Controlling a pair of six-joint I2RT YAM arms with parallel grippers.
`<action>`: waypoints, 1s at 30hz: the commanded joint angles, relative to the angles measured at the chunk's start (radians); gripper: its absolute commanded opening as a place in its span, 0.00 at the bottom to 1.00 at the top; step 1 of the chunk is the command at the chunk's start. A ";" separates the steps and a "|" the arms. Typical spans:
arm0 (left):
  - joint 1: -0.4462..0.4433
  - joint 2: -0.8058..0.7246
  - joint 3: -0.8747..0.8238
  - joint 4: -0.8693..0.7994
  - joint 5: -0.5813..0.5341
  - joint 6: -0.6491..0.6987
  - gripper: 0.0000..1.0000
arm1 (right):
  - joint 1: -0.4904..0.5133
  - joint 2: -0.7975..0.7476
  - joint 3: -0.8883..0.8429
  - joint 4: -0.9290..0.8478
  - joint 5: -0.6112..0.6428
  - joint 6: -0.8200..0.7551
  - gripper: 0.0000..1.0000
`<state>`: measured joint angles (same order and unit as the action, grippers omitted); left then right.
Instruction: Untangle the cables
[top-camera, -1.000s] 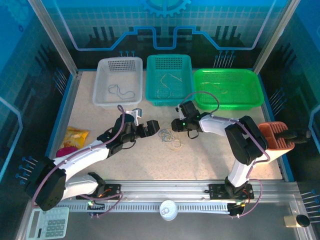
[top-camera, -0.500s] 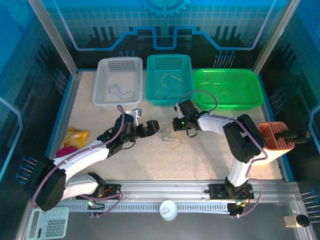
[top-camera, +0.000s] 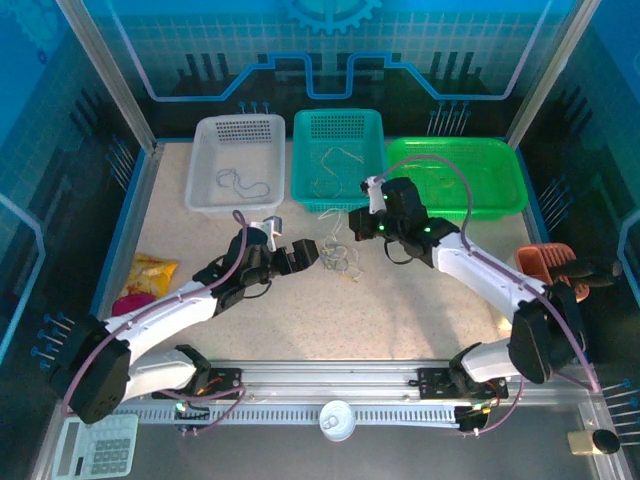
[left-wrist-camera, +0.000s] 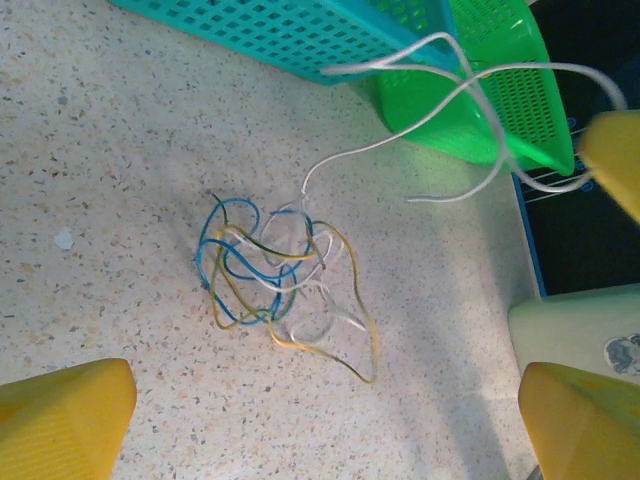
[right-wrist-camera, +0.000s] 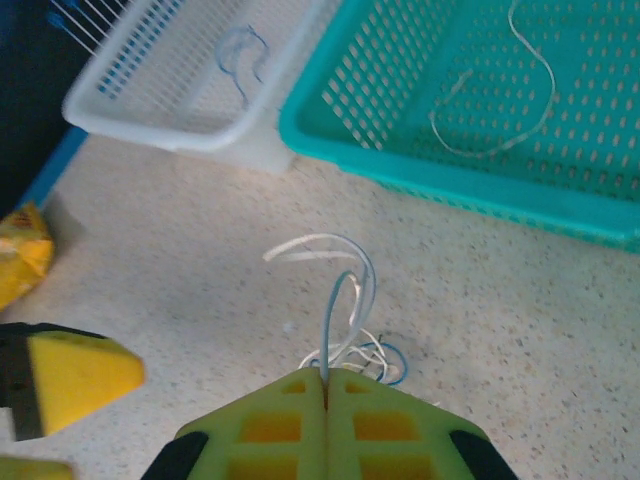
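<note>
The left gripper (top-camera: 303, 254) sits nearest, just left of the tangle, its jaws spread wide and holding nothing. In its wrist view the yellow fingertips (left-wrist-camera: 62, 415) frame the table with the knot between them and a little farther off.

The cables (left-wrist-camera: 270, 283) lie on the speckled table (top-camera: 420, 310) at mid-depth as one small knot of blue, yellow and white loops. One white cable (right-wrist-camera: 328, 330) rises out of it toward the far right.

That strand runs into the right gripper (right-wrist-camera: 325, 388), whose pads are pressed together and pinching it. The gripper hangs above the table, just on the far-right side of the knot.

The step in hand looks like drawing this white strand free. To do it well, the pull should be slow and go up and away to the far right. The blue and yellow loops need watching, since they may lift with it. If they do, the open left gripper is well placed to come down and hold the knot against the table.

Farthest back stand the white basket (top-camera: 232, 207), the teal basket (top-camera: 330, 206) and the green basket (top-camera: 455, 212). Each has loose strands in it. The teal one, just behind the pinch, seems the likely place for this strand.
</note>
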<state>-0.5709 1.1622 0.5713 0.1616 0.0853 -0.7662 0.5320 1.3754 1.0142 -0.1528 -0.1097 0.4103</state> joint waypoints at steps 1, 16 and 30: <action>0.016 -0.051 0.024 -0.005 -0.035 -0.050 0.99 | 0.018 -0.072 -0.024 0.018 -0.055 0.001 0.00; 0.051 0.010 0.053 0.181 0.200 -0.056 0.79 | 0.016 -0.089 -0.072 0.037 -0.088 0.082 0.00; -0.013 0.050 0.071 0.152 0.270 0.104 0.60 | 0.003 -0.058 -0.050 0.038 -0.173 0.160 0.00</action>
<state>-0.5766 1.2064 0.6132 0.3195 0.3386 -0.7227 0.5358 1.3132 0.9459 -0.1257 -0.2405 0.5476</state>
